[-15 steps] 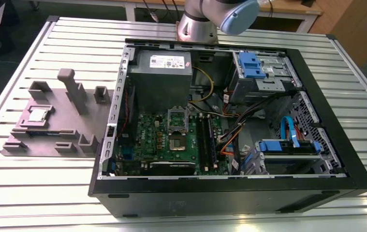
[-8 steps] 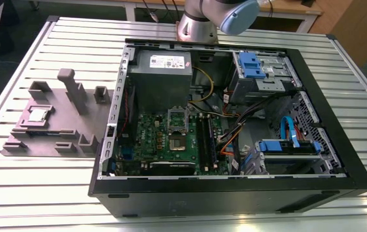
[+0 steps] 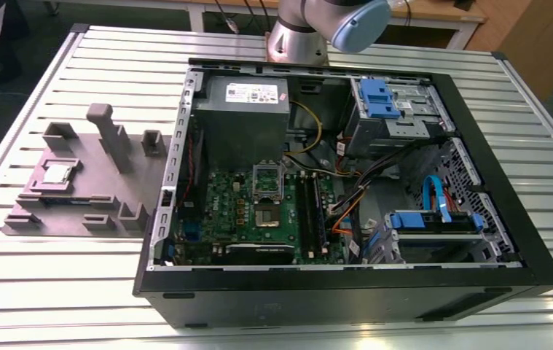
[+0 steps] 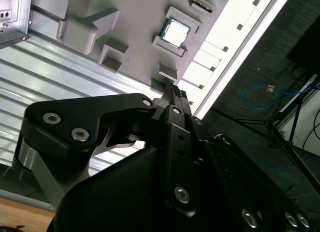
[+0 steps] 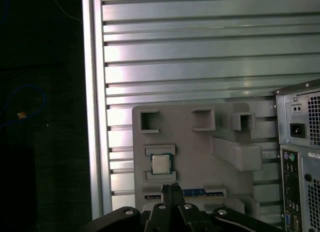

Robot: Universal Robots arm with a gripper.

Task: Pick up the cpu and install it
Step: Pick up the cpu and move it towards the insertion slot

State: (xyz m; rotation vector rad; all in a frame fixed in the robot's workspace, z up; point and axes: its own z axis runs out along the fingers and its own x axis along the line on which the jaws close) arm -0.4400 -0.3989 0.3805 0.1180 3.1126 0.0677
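- The cpu (image 3: 58, 173), a small flat square chip with a silver-grey metal top and a thin dark blue-green rim, lies flat in a recess of a grey moulded fixture (image 3: 111, 191). It sits near the fixture's edge that faces the bench's edge at the exterior view's left.
- Being square, it has no long axis; its sides run parallel to the fixture's edges.
- In both wrist views the black jaws point towards the cpu (image 5: 160, 164), which lies just beyond their tips along that line and does not touch them. The tips look pressed together with nothing between them.
- The fixture rests on the ribbed aluminium bench (image 3: 52, 292), beside the open black computer case (image 3: 354, 292).
- Inside the case, the green motherboard (image 3: 227, 208) carries the rectangular metal socket frame (image 3: 268, 213), well apart from the cpu.
- The large grey power-supply box (image 3: 242, 120) bears a white label (image 3: 250, 92); its print cannot be made out, and the cpu's top shows no legible marking.
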